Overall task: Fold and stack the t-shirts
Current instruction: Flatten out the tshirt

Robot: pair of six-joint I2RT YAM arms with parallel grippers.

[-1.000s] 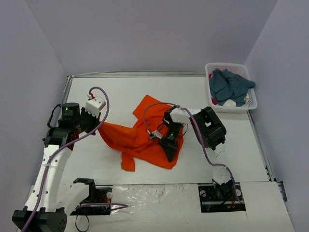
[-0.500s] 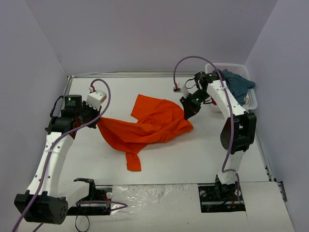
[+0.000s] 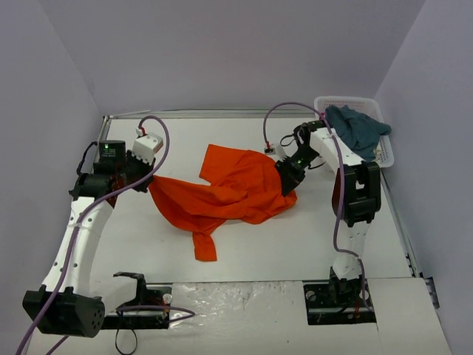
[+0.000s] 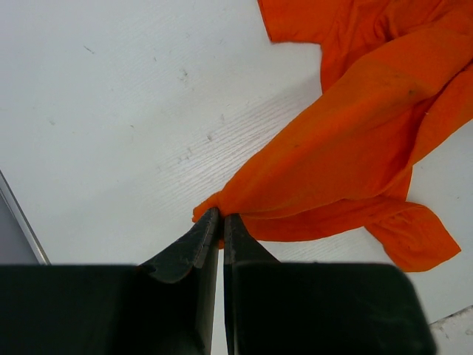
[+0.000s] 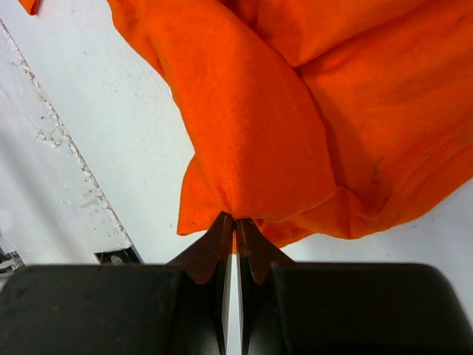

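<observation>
A white lattice basket (image 3: 347,100) is pictured beyond and to the right of the right pincer (image 3: 287,180), set in the far corner of a scuffed white table (image 3: 295,237). A metal rail (image 3: 207,114) is seen beyond the left pincer (image 3: 150,183). The scene is enclosed by lilac-grey walls (image 3: 222,52).

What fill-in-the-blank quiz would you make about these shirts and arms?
1. The left tool and the right tool are each shut on the t-shirt coloured ____.
2. The white basket holding the teal-blue t-shirt sits at the table's far ____ corner.
3. T-shirts lying outside the basket number ____.
Missing words: orange; right; one.
</observation>
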